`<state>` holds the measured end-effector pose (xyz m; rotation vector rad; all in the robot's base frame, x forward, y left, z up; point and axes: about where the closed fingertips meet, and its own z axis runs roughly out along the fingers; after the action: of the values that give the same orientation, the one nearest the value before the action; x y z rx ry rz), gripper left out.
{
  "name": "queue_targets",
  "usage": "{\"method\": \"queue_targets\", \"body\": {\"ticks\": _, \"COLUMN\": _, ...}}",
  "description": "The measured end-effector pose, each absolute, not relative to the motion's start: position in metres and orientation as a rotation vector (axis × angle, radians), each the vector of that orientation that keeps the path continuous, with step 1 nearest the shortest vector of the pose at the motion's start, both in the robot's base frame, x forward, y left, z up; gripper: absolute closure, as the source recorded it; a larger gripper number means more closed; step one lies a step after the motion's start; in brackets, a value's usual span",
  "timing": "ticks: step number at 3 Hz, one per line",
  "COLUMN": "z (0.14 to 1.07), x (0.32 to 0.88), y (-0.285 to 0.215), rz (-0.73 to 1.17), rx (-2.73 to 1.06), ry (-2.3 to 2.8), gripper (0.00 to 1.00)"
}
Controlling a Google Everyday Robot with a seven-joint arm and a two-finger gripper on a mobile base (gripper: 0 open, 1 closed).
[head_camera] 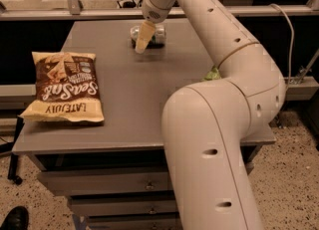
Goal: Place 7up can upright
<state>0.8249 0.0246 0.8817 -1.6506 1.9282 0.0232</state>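
The 7up can [159, 33] lies on its side at the far middle of the grey table [134, 99]; it is silvery and partly hidden. My gripper [142, 41] hangs from the arm right in front of the can, down at its level near the tabletop, and covers its middle. I cannot tell whether it touches the can.
A brown and yellow snack bag [65, 87] lies flat on the left of the table. Only a sliver of the green chip bag [213, 73] shows at the right, behind my arm [219, 124], which fills the right foreground. A rail runs behind the table.
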Motion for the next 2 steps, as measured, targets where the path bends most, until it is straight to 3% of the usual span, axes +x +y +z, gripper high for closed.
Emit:
{"method": "queue_targets", "body": {"ticks": 1, "z": 0.8646, "x": 0.8272, "y": 0.0274, "rz": 0.039, "rx": -1.672, "ry": 1.965, "gripper": 0.13}}
{"method": "queue_targets", "body": {"ticks": 2, "z": 0.8646, "x": 0.8265, "y": 0.0292, "rz": 0.058, "rx": -1.680, "ry": 1.972, "gripper": 0.36}}
